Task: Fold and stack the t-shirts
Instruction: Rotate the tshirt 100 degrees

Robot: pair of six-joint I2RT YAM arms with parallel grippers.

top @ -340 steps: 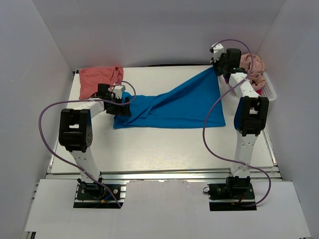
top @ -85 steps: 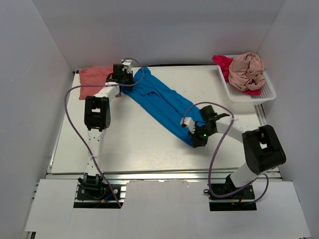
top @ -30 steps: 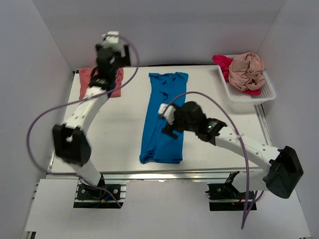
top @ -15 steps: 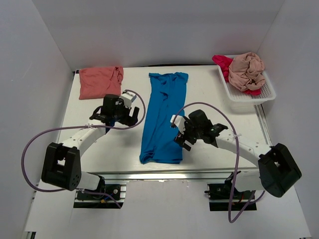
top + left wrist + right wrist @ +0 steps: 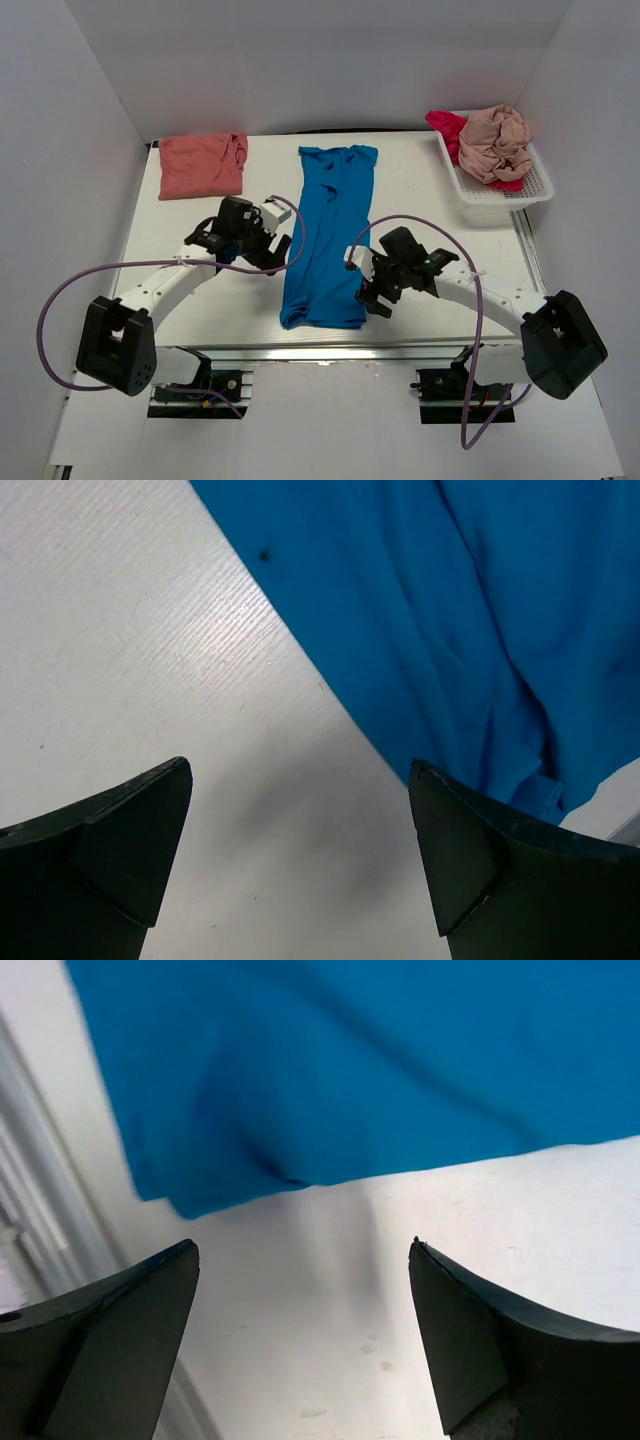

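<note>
The bright blue t-shirt [image 5: 328, 235] lies folded into a long narrow strip down the middle of the table, and its cloth fills the top of the left wrist view [image 5: 470, 610] and the right wrist view [image 5: 340, 1060]. My left gripper [image 5: 282, 255] [image 5: 300, 770] hovers open just left of the strip's left edge, with bare table between its fingers. My right gripper [image 5: 375, 295] [image 5: 303, 1245] stands open just right of the strip's near end, also over bare table. A salmon-coral t-shirt [image 5: 203, 165] lies folded at the back left.
A white slotted basket [image 5: 520, 190] at the back right holds a crumpled beige-pink t-shirt [image 5: 495, 140] on a magenta-red one [image 5: 445, 125]. The table's near edge and metal rail [image 5: 40, 1180] run close by the right gripper. White walls enclose the table.
The left arm has swung down from the back left to the blue strip's left side. The right gripper has slid nearer along the strip's right edge. The blue shirt has not moved.
</note>
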